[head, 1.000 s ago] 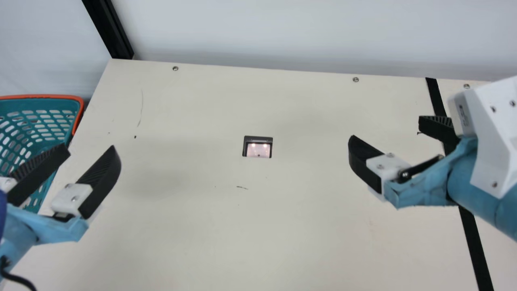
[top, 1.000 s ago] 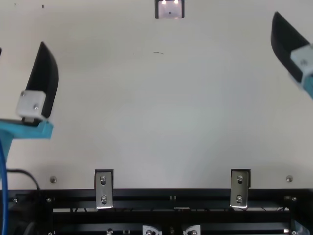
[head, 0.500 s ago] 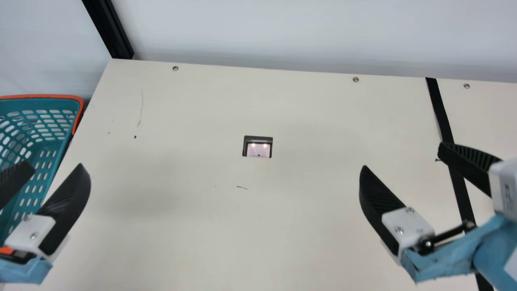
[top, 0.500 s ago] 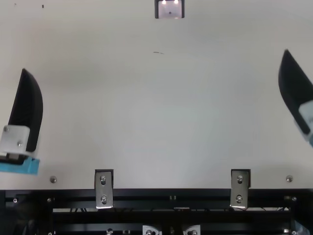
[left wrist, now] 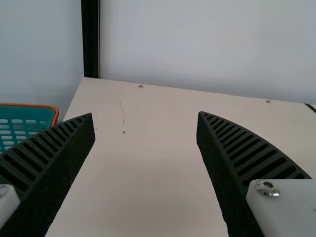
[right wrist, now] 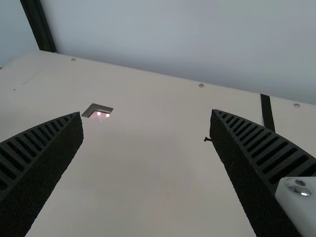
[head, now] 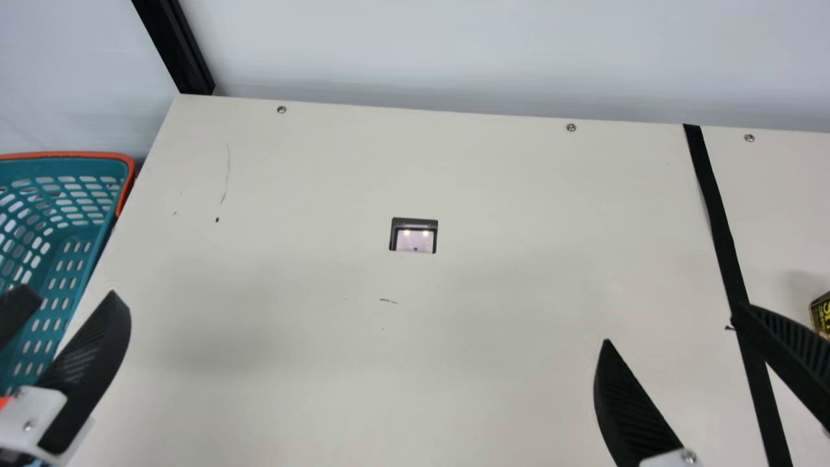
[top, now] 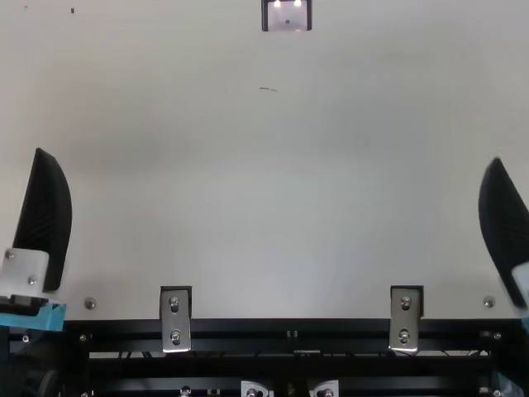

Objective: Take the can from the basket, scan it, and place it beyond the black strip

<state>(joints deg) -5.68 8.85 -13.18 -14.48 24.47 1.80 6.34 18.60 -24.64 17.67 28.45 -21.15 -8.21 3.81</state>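
In the main view my left gripper (head: pixel 70 292) is open beside and over the basket (head: pixel 123 188), with nothing between its fingers. My right gripper (head: pixel 673 324) stands open near the front, one finger crossing the black strip (head: pixel 720 220). Right of that strip, at the picture's edge, a black-and-yellow item (head: pixel 822 312), seemingly the can, is partly cut off. The scanner (head: pixel 415 240) lies mid-table with two lights on. Bare table shows between the spread fingers of the left gripper (left wrist: pixel 145 114) and right gripper (right wrist: pixel 145 112) in their wrist views.
A pale wall rises behind the table, with a dark post (head: pixel 185 58) at the back left corner. Along the front edge in the top view run a black frame (top: pixel 289 331) and two metal brackets (top: pixel 175 318) (top: pixel 405 318).
Both arms have drawn back toward the table's front, the left one also a little leftward. With the right arm moved away, the black-and-yellow item has come into sight. Both grippers have stayed open.
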